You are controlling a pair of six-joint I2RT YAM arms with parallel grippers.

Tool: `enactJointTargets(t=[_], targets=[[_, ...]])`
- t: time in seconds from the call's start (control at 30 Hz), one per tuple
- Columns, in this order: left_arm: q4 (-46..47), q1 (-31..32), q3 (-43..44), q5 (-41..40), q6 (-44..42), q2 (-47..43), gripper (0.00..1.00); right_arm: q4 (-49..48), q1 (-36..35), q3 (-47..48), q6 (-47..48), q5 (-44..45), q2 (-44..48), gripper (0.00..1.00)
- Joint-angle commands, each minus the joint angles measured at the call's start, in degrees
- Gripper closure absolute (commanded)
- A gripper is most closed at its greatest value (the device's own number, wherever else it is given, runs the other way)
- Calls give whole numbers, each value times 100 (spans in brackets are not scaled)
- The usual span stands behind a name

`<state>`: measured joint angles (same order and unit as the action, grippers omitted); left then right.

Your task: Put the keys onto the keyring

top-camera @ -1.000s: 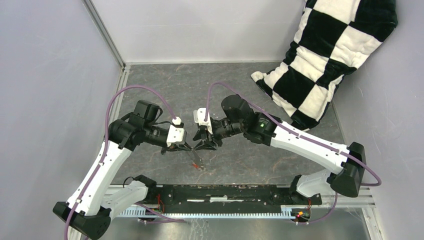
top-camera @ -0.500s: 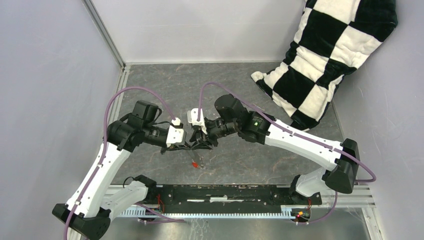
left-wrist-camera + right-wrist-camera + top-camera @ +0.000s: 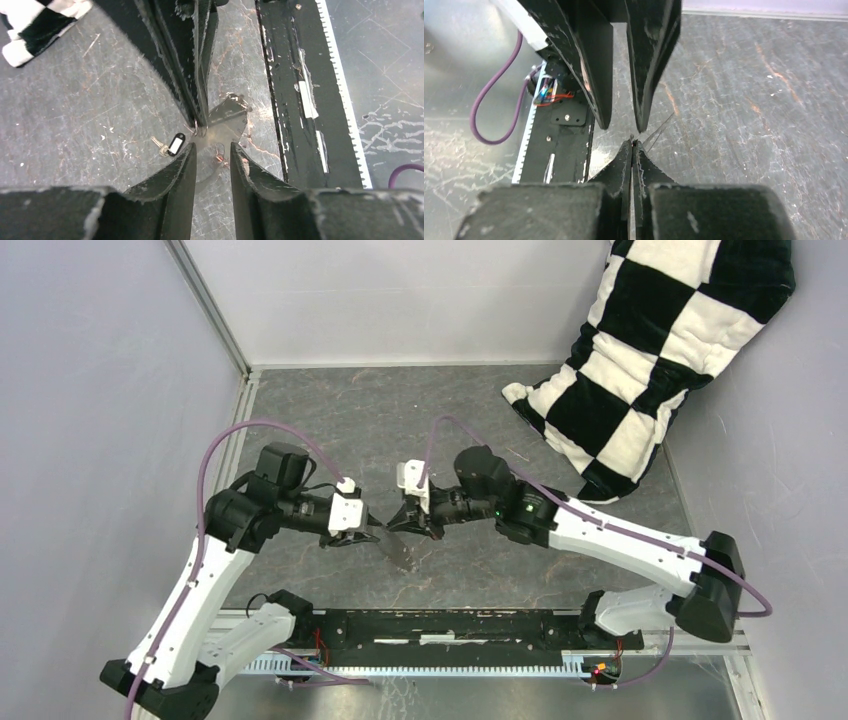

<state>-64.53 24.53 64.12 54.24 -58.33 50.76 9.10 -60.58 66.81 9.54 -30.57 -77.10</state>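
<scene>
Grey, scratched tabletop (image 3: 450, 420) fills the scene, with a black-and-white chequered cushion (image 3: 660, 350) slumped in the far right corner. Over the near middle the two pincers meet tip to tip. The right pincer (image 3: 402, 527) is pressed together, with only a hairline slit between its fingers. Thin wire of the keyring (image 3: 398, 551) springs out from its tips. The hoop itself hangs blurred just below those tips and reaches into the gap of the left pincer (image 3: 372, 534). The left pincer stands narrowly parted, one finger on each side of the blurred hoop, gripping nothing that I can make out. The black key (image 3: 175, 145), with its pale spot, lies flat on the tabletop just outside one of the left pincer's fingers, apart from the hoop. A speck of red, the red key (image 3: 219, 159), shows between those fingers, too blurred to tell whether it touches the hoop.
</scene>
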Motion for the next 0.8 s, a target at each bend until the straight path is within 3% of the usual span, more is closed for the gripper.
enactJointTargets(t=[0.0,0.2,0.3,0.43,0.6,0.77], targets=[[633,26,40,-15,796,-365,62,-2111,46,-870,-674,471,735,100],[1398,25,-259,-306,1839,-850,72,-4162,59,-2061,-1857,746,1212,99],[1426,25,-347,-34,2119,-907,76,-5300,54,-2575,-2475,789,1263,99],[1409,25,-352,428,2548,-611,79,-6137,33,-2888,-2910,741,1180,99],[1382,25,-314,813,2701,-216,77,-6489,-28,-2972,-3084,542,1083,99],[1410,25,-167,1119,2685,-62,66,-6424,-77,-2924,-2999,451,1013,99]])
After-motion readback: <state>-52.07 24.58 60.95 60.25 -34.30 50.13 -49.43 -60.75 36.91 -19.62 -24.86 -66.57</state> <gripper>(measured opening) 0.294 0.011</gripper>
